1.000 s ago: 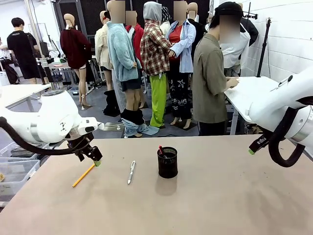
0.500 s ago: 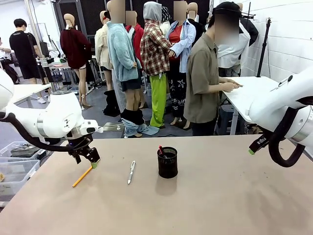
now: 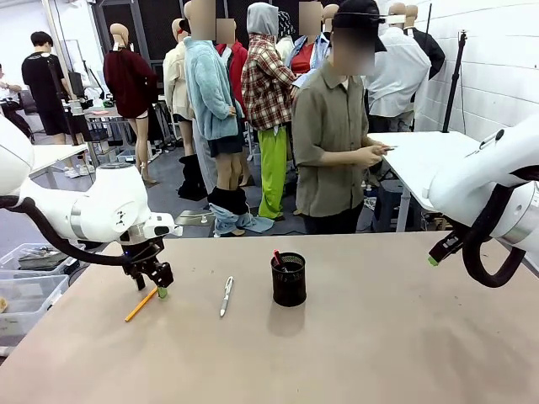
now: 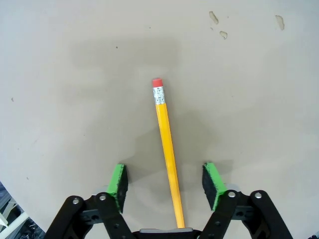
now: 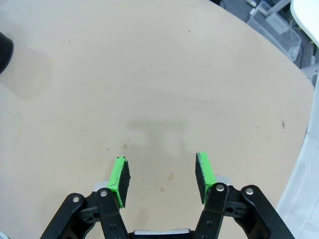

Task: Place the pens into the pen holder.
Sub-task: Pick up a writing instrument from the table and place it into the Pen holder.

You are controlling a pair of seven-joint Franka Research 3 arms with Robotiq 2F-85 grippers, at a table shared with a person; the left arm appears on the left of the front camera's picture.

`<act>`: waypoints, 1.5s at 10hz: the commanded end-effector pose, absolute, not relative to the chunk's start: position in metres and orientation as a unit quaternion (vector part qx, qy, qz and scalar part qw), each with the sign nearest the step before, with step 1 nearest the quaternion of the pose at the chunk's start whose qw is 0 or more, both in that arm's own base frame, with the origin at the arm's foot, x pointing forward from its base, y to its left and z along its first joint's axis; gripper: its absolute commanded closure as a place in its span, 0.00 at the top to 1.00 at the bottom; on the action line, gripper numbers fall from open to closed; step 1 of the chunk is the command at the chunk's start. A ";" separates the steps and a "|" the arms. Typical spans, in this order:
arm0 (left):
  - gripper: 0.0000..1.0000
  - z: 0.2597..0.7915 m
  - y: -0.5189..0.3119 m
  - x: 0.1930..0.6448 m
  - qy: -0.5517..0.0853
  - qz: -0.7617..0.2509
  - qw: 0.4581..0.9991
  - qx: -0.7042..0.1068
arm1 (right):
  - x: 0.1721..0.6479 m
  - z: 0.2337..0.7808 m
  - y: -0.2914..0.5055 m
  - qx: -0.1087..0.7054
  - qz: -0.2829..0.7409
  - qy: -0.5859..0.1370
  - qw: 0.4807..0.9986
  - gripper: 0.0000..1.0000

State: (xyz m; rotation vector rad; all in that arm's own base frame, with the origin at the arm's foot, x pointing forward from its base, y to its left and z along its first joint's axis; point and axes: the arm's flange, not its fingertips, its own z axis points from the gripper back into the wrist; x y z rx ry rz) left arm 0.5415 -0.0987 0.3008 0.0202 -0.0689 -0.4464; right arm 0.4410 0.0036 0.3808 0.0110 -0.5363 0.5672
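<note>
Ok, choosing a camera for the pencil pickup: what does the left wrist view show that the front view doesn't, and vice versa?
Left wrist view: the pink eraser on the yellow-orange pencil, and gaps between its shaft and the green pads of the open left gripper. Front view: the silver-white pen, the black mesh pen holder with a red-tipped pen inside, the right gripper. Both: the pencil on the tan table, left gripper over it.

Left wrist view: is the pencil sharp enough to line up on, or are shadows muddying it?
Left wrist view: the pencil is crisp, eraser and ferrule readable; soft grey shadows lie on the table around the left claw, none hiding it. Front view: evenly lit, the pen holder casts a faint shadow toward the camera.
</note>
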 end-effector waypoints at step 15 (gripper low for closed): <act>0.00 0.319 -0.074 0.499 -0.107 -0.276 0.952 -0.077 | 0.440 0.379 0.001 0.009 0.280 -0.272 0.921 0.67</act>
